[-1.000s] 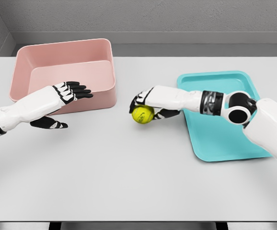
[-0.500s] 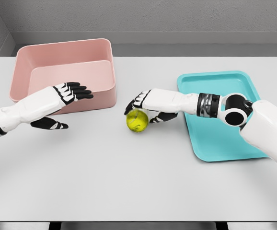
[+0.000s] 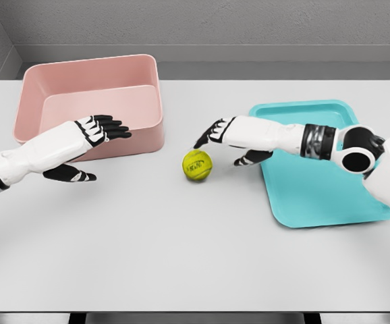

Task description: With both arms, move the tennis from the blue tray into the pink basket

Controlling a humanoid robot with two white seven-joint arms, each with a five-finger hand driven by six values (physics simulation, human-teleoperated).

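Midway through the handover, my right hand (image 3: 227, 143) hangs unclenched just right of the tennis ball (image 3: 198, 164) on the table (image 3: 181, 243); next, my spread left hand (image 3: 87, 148) must collect it for the pink basket (image 3: 90, 101).

I see the basket (image 3: 94, 101) at the table's (image 3: 181, 250) far left and the tray (image 3: 316, 189) to the right. The ball (image 3: 198, 164) sits on the table between them, nearer the basket. My left hand (image 3: 90, 145) hangs before the basket; my right hand (image 3: 229, 138) is just right of the ball.
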